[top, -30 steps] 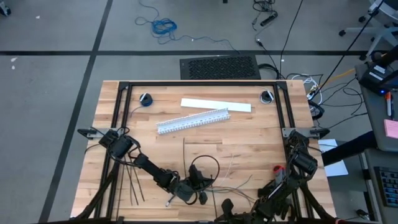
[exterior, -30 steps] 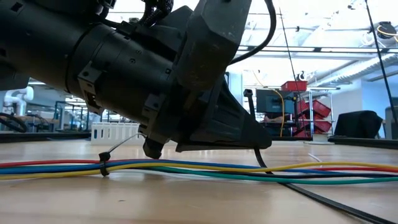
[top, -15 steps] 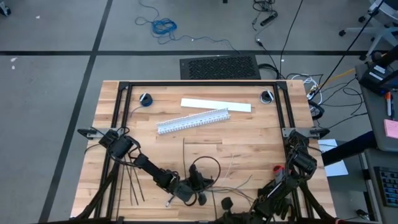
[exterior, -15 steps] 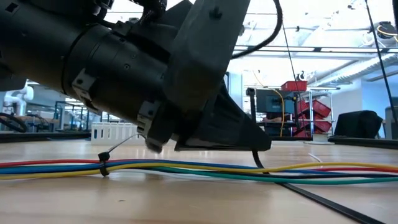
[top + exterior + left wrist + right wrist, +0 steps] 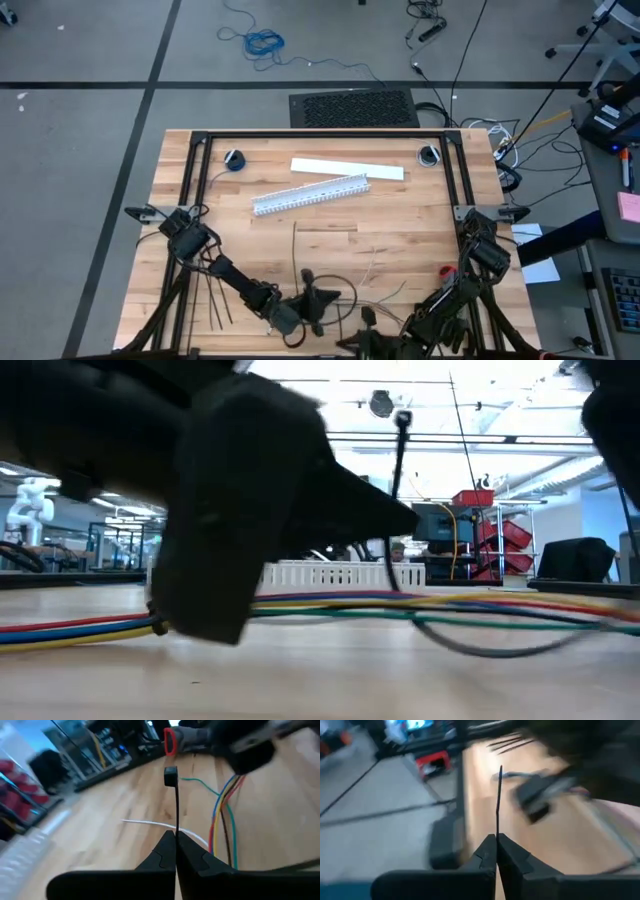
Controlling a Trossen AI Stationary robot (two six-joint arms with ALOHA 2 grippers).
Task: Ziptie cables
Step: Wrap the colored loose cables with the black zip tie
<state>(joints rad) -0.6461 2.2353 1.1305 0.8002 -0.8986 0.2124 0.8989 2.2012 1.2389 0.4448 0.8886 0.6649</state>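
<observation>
The left hand is clamped on a ziptie whose head end sticks up from its fingertips, just beside the cables on the worktop. The right hand, near those cables, is clamped on a thin black strip.

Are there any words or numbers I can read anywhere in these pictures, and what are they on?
None can be read.
No print shows on the white slotted duct or the wooden table.
The screens in the room behind are too blurred to read.
</observation>
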